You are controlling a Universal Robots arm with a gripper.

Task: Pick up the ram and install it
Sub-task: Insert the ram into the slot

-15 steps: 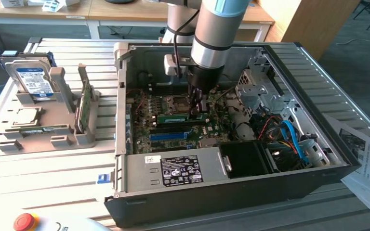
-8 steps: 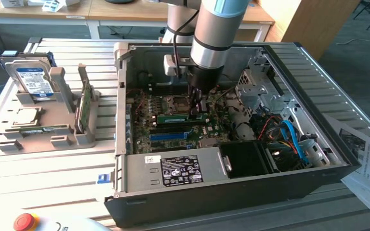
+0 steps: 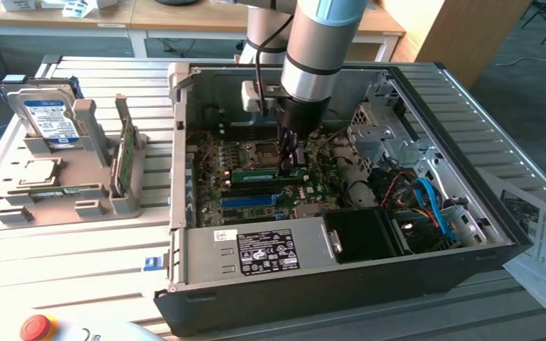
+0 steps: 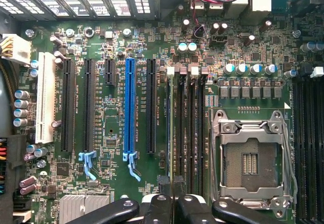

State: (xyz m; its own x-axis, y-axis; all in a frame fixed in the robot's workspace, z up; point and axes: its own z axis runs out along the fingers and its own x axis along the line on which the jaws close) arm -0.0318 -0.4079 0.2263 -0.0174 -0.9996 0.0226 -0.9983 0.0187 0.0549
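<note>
Well off from the jaws, on the exterior view's left: silver hard drive upright in a grey holder, with a broader green card on edge beside it. Inside the open computer case, right at the jaws: the ram, on its long edge over the memory slots. Long axis level, along the slots, running from the jaws toward the exterior view's left. Cannot tell whether seated. Gripper pointing down, jaws all but pressed together, pinching the ram's top edge near its right end. Beyond the jaws, rightward: blue cables.
</note>
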